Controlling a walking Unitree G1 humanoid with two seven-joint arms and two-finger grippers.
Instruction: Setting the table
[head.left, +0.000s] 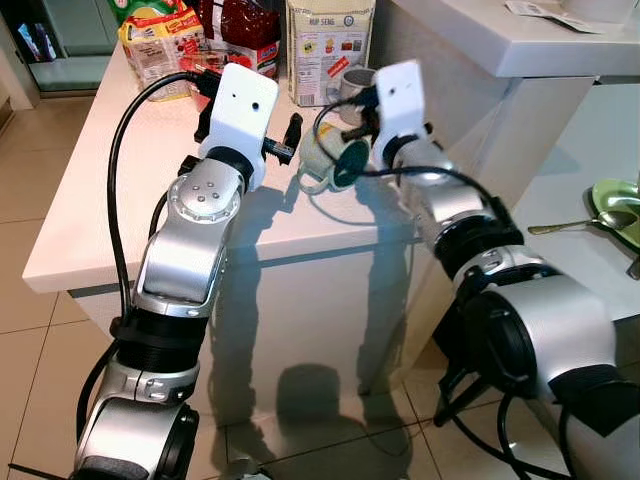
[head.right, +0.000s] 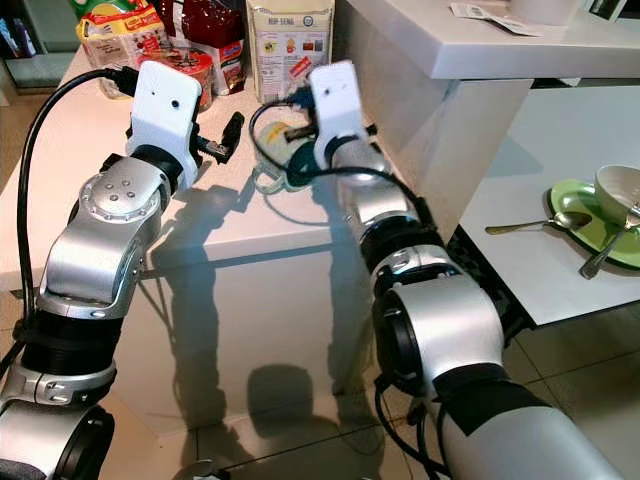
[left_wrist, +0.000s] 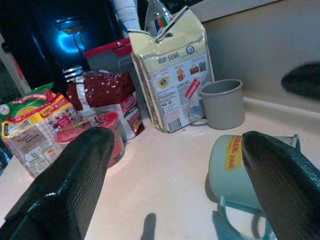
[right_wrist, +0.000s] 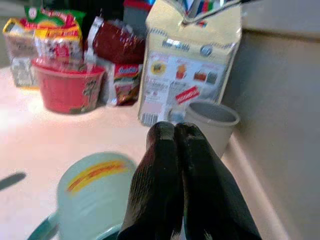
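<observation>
The pale green mug with a yellow label lay on its side on the white worktop, near the edge, w/ its handle towards the robot. The left tool was just beside the mug, fingers wide apart, one finger at the mug's side; I cannot tell if it touched. The right tool was over the same mug, its two black fingers pressed together, holding nothing. Behind the mug stood a grey cup and a yellow paper cracker bag, near the wall. A red plastic bowl and snack packets were further back.
</observation>
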